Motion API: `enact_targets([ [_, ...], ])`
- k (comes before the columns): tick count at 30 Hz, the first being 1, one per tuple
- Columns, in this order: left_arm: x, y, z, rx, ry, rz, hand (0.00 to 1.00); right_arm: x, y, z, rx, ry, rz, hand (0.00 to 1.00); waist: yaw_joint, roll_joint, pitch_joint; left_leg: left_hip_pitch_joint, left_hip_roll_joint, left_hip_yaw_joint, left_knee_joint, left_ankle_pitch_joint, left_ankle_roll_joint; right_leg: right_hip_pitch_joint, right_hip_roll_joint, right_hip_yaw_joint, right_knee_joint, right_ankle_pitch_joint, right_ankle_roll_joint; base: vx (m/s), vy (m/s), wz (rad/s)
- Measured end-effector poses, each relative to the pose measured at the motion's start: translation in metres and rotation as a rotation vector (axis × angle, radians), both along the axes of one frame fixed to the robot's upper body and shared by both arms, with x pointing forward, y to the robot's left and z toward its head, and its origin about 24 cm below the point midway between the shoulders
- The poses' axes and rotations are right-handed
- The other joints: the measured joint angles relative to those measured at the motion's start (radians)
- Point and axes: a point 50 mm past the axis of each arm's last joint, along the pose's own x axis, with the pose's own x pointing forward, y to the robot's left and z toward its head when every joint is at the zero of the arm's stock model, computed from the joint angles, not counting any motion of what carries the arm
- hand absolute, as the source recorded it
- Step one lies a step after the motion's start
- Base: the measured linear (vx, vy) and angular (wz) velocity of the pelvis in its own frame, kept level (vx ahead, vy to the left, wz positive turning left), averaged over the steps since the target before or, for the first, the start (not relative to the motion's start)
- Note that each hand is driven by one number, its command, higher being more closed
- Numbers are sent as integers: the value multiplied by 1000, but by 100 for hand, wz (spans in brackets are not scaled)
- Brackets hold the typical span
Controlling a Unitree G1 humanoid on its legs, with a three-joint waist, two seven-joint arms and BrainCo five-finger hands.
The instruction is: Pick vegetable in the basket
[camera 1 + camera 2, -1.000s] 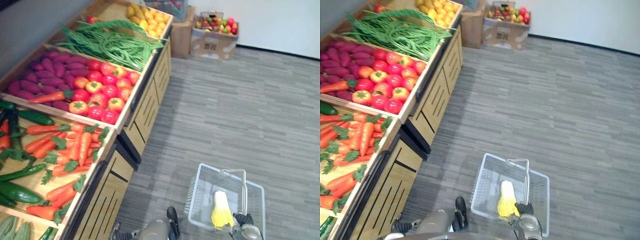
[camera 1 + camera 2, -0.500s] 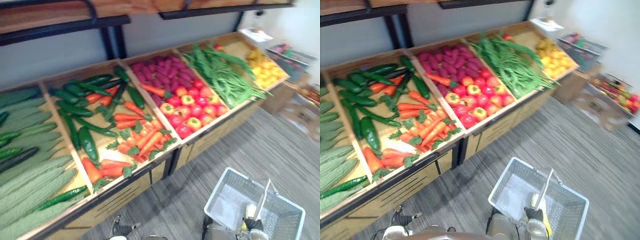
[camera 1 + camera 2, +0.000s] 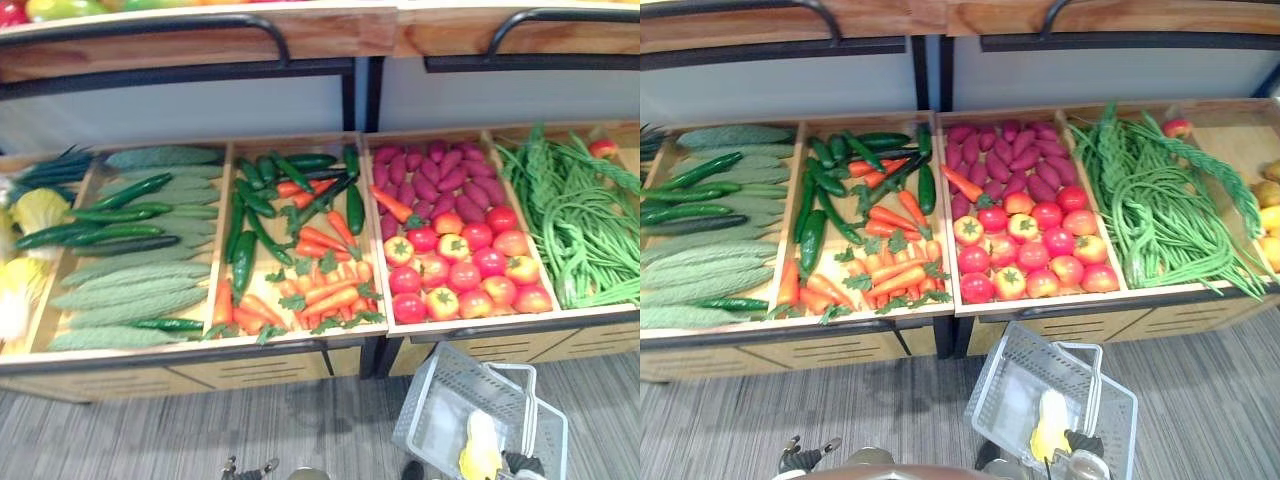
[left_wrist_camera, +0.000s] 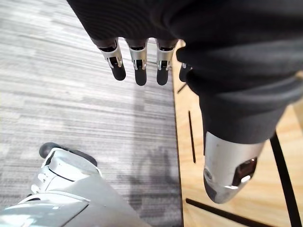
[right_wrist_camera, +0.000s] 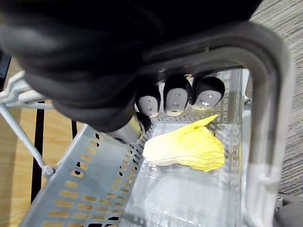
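Observation:
A grey plastic basket (image 3: 438,400) hangs low in front of the vegetable stand, with a pale yellow cabbage (image 3: 480,455) lying inside it. My right hand (image 5: 175,99) is shut on the basket's grey handle (image 5: 265,94), its fingers curled round the bar above the cabbage (image 5: 189,146). The same hand (image 3: 1087,463) shows at the bottom edge by the basket (image 3: 1010,375). My left hand (image 4: 137,64) hangs beside the stand's wooden front, fingers straight and holding nothing.
The stand's wooden bins hold cabbages (image 3: 35,210), cucumbers (image 3: 110,215), bitter gourds (image 3: 130,290), carrots (image 3: 320,290), tomatoes (image 3: 460,275), purple sweet potatoes (image 3: 430,180) and long beans (image 3: 580,230). A shelf with black rails (image 3: 200,25) runs above. Grey carpet lies below.
The camera has swung to face the stand squarely, bringing the left bins into view. The basket with the cabbage stays in my right hand.

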Motion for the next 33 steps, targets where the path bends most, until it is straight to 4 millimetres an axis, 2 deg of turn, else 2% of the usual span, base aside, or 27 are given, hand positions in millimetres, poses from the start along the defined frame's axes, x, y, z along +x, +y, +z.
enact_targets([
  [2, -6, 0, -1, -4, 19, 23, 0, -3, 0, -1, 12, 5, -35, 100, -30, 6, 1, 1, 12, 130, -82, 10, 16, 1, -9, -60, -18, 6, 9, -119, 57, 95],
  [4, -14, 0, -3, -9, 43, 41, 0, -7, 3, -4, 33, 17, -56, 100, -35, 18, -5, 31, 12, 155, -169, 11, 19, 17, -3, -83, -56, 22, 25, -134, 109, 54],
  [6, -19, 5, -2, 3, 54, 52, 0, -8, 15, -7, 68, 23, -55, 100, -33, -8, 2, 46, -2, 169, -215, 23, 35, 40, 1, -79, -119, 67, 31, -103, 92, 2],
  [8, -25, 7, -2, 7, 66, 60, 0, -10, 23, -10, 89, 30, -54, 100, -36, -14, -2, 52, -14, 194, -230, 25, 39, 40, -5, -57, -135, 85, 36, -83, 59, -23],
  [12, -19, 5, -2, 1, 51, 56, 0, -15, 17, -9, 71, 36, -59, 100, -48, 6, -10, 63, -30, 193, -258, 33, 46, 34, -17, -50, -135, 89, 41, -9, 49, -6],
  [15, -3, 10, 3, 38, -4, 39, 0, -21, 13, -9, 59, 48, -68, 100, -53, 18, -17, 69, -35, 191, -272, 39, 49, 33, -19, -52, -134, 90, 42, 79, 32, 0],
  [17, 26, 21, 23, 158, -137, -15, 0, -21, 13, -9, 52, 50, -59, 100, -53, 17, -17, 82, -40, 190, -284, 43, 49, 32, -19, -56, -134, 91, 43, 116, 32, 2],
  [19, 47, 30, 44, 279, -244, -59, 0, -20, 11, -8, 40, 47, -52, 100, -51, 17, -16, 80, -45, 188, -285, 43, 49, 31, -23, -58, -134, 91, 43, 69, 37, 3],
  [20, 67, 38, 69, 422, -373, -95, 0, -18, 11, -7, 25, 45, -26, 100, -51, 17, -16, 80, -50, 188, -287, 43, 49, 30, -25, -58, -134, 91, 44, 59, 36, 1],
  [23, 91, 52, 110, 598, -568, -109, 0, -16, 9, -6, 6, 38, -4, 100, -52, 17, -17, 81, -59, 189, -292, 43, 49, 26, -29, -55, -134, 91, 44, 49, 35, -2],
  [24, 101, 59, 134, 702, -673, -131, 0, -16, 9, -5, -5, 35, 9, 100, -54, 17, -17, 81, -62, 191, -292, 43, 49, 25, -33, -51, -134, 91, 44, 36, 39, -3],
  [27, 114, 66, 168, 823, -809, -165, 0, -14, 9, -5, -8, 28, 19, 100, -59, 16, -17, 83, -64, 194, -292, 43, 50, 23, -37, -45, -134, 91, 43, 17, 16, -3],
  [29, 125, 63, 192, 892, -907, -253, 0, -12, 7, -4, -20, 29, 48, 100, -60, 17, -18, 84, -65, 200, -292, 42, 51, 18, -38, -33, -133, 92, 43, 2, 1, -11],
  [33, 139, 49, 212, 957, -998, -468, 0, -7, 4, -1, -42, 19, 97, 100, -64, 17, -18, 100, -64, 239, -290, 35, 62, 13, -36, 12, -133, 94, 47, -25, -8, -27],
])
